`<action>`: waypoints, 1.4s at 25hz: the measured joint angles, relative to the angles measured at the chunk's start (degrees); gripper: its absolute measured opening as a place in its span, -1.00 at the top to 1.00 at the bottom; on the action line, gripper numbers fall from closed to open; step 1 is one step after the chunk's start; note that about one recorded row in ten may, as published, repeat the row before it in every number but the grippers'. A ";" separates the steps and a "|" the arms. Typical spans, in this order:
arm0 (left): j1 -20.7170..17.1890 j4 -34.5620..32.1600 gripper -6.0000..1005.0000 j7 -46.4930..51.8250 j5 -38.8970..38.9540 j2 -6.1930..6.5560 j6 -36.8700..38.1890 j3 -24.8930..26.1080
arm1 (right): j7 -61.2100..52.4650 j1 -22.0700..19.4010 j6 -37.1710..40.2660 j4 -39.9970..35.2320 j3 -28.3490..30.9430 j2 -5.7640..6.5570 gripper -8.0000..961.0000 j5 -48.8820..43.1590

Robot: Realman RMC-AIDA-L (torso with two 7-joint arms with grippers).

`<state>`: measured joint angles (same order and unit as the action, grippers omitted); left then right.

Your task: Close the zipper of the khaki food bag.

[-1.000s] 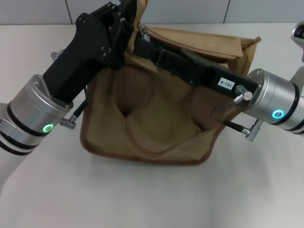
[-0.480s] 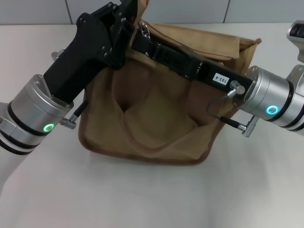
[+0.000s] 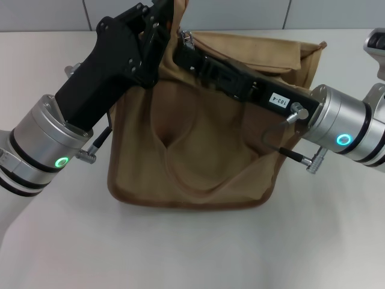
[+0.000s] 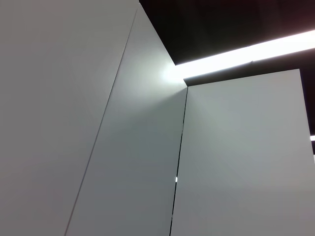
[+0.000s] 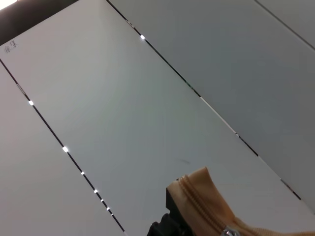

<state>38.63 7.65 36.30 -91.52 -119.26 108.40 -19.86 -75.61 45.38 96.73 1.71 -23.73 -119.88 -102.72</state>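
Tan canvas, the boxy khaki food bag (image 3: 198, 144) stands mid-table; left gripper (image 3: 162, 24) pinches its left top corner, right gripper (image 3: 186, 45) is closing on the silver zipper pull (image 3: 187, 40). The pull could slip, or the bag tip.

Khaki food bag (image 3: 198, 150) tan with darker brown piping, zipper (image 5: 206, 206) tan-taped, both arms black and silver, table (image 3: 192, 253) white.
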 joint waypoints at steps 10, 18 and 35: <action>-0.56 0.00 0.73 -0.01 0.06 0.00 0.09 0.00 | 1.38 -0.81 -0.20 -0.18 -0.01 0.00 0.96 0.00; -1.80 -0.35 0.73 -0.01 0.42 0.00 0.23 0.47 | 0.96 -1.98 -0.74 -0.81 0.00 0.23 0.95 -0.02; -5.68 -1.91 0.72 0.25 0.54 0.20 0.56 5.06 | -4.78 -9.19 -1.06 -8.25 2.33 0.52 0.92 0.07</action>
<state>32.95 5.74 36.55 -90.98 -119.07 108.96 -14.80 -80.39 36.19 95.68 -6.54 -21.39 -119.36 -102.65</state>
